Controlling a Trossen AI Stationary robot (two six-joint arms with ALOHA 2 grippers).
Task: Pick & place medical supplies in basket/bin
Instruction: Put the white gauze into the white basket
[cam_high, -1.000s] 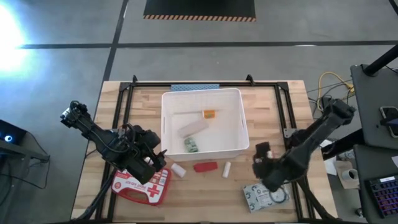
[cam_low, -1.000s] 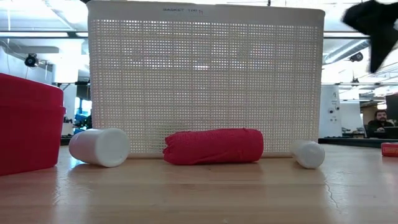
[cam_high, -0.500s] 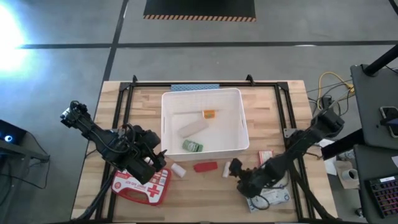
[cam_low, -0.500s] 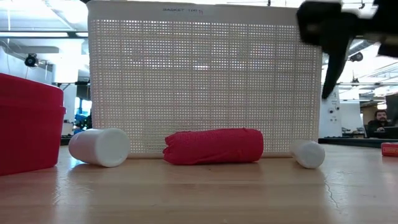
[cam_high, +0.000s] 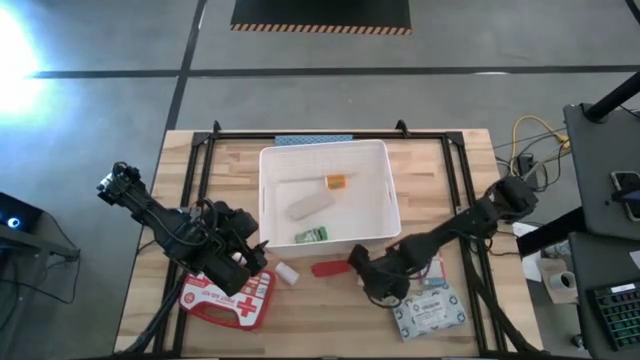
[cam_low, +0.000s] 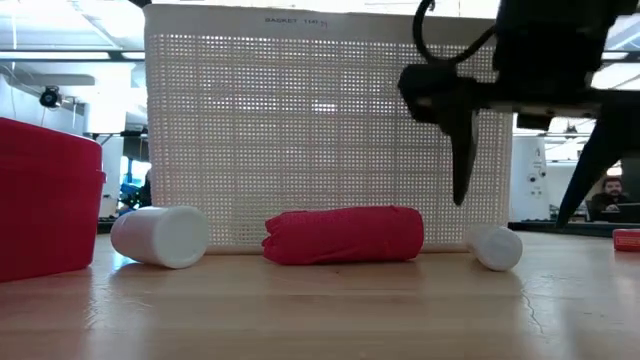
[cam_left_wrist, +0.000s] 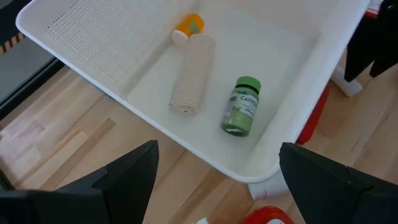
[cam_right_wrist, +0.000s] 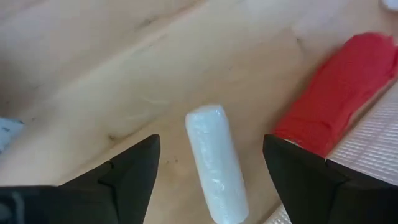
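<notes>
My right gripper (cam_high: 365, 270) is open and hangs just above a small white roll (cam_right_wrist: 216, 163) lying on the wood in front of the white tub (cam_high: 325, 195). Its fingers stand on either side of the roll (cam_low: 495, 247) without touching it. The red tube (cam_high: 330, 268) lies to the roll's left, and another white roll (cam_high: 288, 273) farther left. Inside the tub lie the green bottle (cam_left_wrist: 241, 106), a beige roll (cam_left_wrist: 193, 74) and a small orange item (cam_left_wrist: 188, 26). My left gripper (cam_high: 258, 255) is open and waits above the red first-aid case (cam_high: 228, 297).
The pale patterned pack (cam_high: 428, 312) lies near the table's near right corner, under my right arm. A small red box end (cam_low: 627, 240) shows at the right. The tub's mesh wall (cam_low: 330, 120) stands close behind the roll and the red tube (cam_low: 343, 235).
My right gripper has swung from above the patterned pack toward the table's left and come down over the small white roll, staying open. The green bottle in the tub has turned about on the tub floor.
</notes>
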